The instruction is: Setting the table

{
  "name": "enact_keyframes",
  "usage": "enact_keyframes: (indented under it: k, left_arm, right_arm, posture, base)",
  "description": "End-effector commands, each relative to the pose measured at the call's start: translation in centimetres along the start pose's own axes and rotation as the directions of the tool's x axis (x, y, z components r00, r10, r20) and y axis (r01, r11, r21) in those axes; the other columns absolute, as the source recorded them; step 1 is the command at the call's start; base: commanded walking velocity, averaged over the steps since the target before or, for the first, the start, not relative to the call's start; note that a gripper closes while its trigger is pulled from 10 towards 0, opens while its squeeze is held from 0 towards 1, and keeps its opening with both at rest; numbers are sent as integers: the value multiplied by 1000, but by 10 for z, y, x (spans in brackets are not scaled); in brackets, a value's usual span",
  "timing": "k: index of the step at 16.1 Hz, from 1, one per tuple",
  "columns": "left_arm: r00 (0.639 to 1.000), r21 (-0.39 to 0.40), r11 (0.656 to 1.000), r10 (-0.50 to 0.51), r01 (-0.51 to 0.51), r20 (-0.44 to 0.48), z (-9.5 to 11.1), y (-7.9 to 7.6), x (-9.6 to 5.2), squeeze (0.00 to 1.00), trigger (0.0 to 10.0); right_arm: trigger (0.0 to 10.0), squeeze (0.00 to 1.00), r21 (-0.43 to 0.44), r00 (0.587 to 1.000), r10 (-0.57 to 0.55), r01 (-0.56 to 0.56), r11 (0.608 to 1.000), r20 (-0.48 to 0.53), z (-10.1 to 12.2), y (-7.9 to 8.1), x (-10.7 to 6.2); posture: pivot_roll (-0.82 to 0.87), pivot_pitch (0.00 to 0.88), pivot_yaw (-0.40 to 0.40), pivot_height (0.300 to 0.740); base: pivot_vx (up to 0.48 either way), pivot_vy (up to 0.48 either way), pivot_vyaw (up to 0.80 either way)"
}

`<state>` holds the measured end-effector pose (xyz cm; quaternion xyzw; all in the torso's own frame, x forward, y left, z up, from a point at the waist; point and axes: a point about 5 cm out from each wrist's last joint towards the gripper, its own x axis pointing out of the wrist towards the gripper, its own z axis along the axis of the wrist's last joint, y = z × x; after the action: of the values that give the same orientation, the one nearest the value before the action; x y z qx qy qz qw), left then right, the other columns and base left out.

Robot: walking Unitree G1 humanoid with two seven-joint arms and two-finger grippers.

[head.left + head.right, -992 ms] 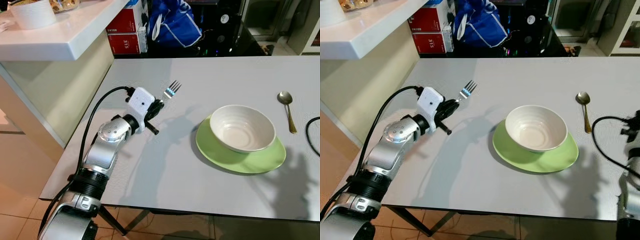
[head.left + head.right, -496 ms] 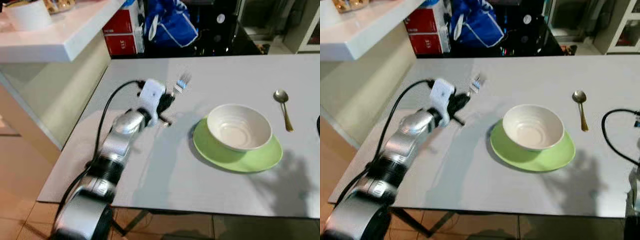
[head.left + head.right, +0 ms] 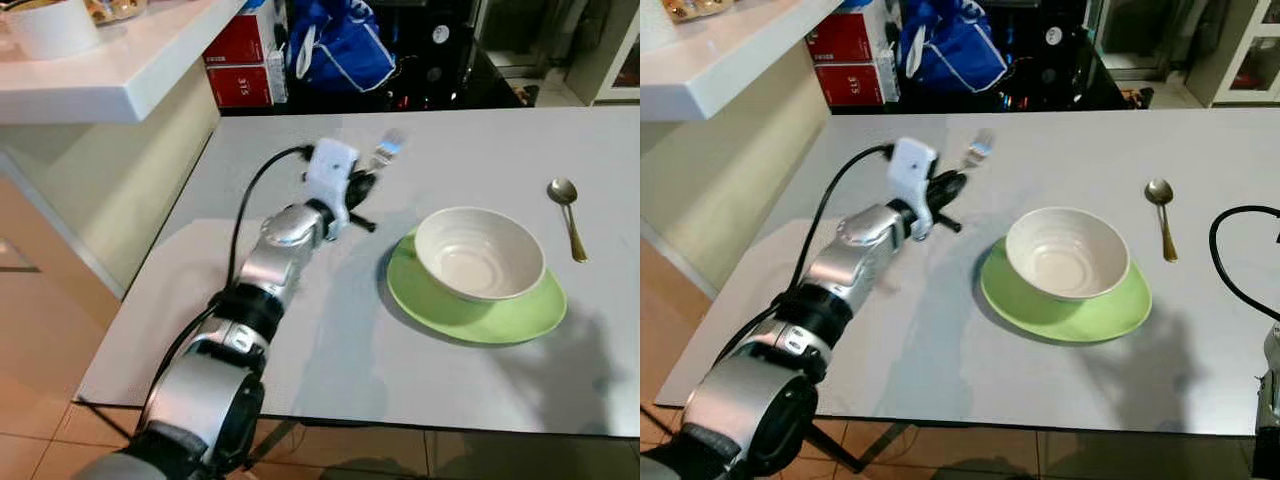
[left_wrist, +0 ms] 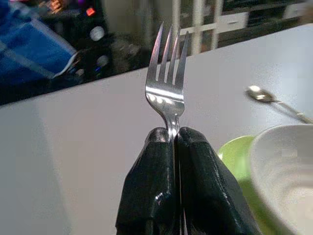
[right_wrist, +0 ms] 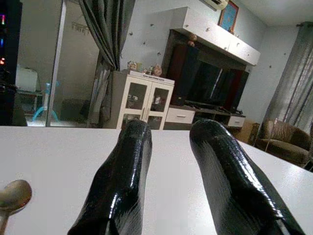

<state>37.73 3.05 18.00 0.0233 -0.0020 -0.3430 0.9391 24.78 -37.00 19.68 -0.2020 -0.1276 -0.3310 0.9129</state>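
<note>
Grey table (image 3: 300, 330), green plate (image 3: 520, 318) on it, gold spoon (image 3: 567, 212) beside.

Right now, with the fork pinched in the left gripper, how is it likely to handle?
The fork looks like polished metal, so probably stiff yet slippery. The left gripper pinches only its thin neck, tines up, so it may pivot or slide. It seems light, unlikely to strain the hold.

Only legible text: "315" in white on lower red box (image 3: 243, 88), beyond table's far left corner. Nothing else readable.
</note>
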Motion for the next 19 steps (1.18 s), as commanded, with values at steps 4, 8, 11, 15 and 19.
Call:
enact_keyframes:
  k: [4,8,11,15,19]
  left_arm:
    - [993,98,991,-99,92,63,31,-8,5,0,10000]
    - [965,197,945,-257,261,-46,27,-22,-1,0,10000]
    - [923,201,905,-341,374,-179,17,-25,-7,0,10000]
    - [912,249,889,-325,385,-250,12,-19,-7,0,10000]
    - [890,271,860,-360,433,-279,12,-27,-6,0,10000]
  right_arm:
    - [10000,0,-23,1000,13,-13,1000,-22,-7,2,-6]
    - [10000,0,-28,999,22,-23,999,-42,-12,4,-6]
    - [10000,0,-26,999,29,-30,999,-45,-13,6,-5]
    - [10000,0,-24,999,33,-34,999,-40,-12,7,-7]
    - [10000,0,-28,998,40,-41,999,-42,-13,8,-11]
  posture:
    - [-184,0,101,740]
    - [-173,0,97,740]
    - [-170,0,99,740]
    - [-171,0,108,740]
    - [-182,0,113,740]
  base:
    - [0,0,0]
    - [0,0,0]
    - [0,0,0]
    - [0,0,0]
    - [0,0,0]
